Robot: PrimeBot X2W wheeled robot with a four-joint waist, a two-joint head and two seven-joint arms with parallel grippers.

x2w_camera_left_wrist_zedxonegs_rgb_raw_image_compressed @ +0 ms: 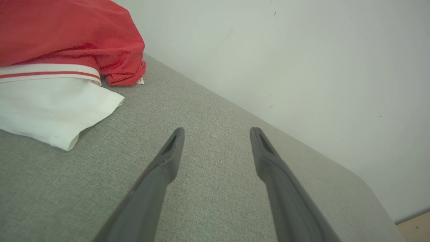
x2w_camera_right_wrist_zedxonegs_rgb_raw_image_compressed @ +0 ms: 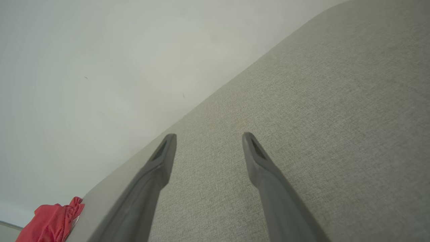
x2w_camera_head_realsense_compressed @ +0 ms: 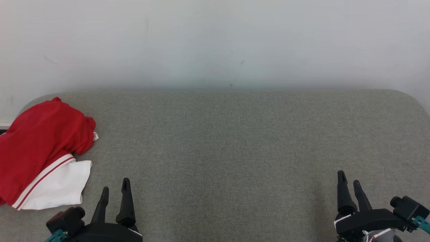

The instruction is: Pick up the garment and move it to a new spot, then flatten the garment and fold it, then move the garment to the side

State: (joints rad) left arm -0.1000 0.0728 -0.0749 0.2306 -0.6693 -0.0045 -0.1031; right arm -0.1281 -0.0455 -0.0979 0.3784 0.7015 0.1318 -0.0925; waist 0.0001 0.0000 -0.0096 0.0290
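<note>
garment (x2w_camera_head_realsense_compressed: 40,148) is heaped leftward on the grey surface (x2w_camera_head_realsense_compressed: 215,141); left gripper (x2w_camera_head_realsense_compressed: 116,185) and right gripper (x2w_camera_head_realsense_compressed: 348,178) are held spread and empty, presumably readied for pickup.

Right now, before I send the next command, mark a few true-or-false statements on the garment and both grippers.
1. The garment lies bunched at the left end of the grey surface. True.
2. The left gripper is shut on the garment. False: it is open and apart from the cloth, holding nothing.
3. The right gripper is open with nothing between its fingers. True.
4. The garment is all white. False: it is mostly red, with a white part edged by a red stripe.
</note>
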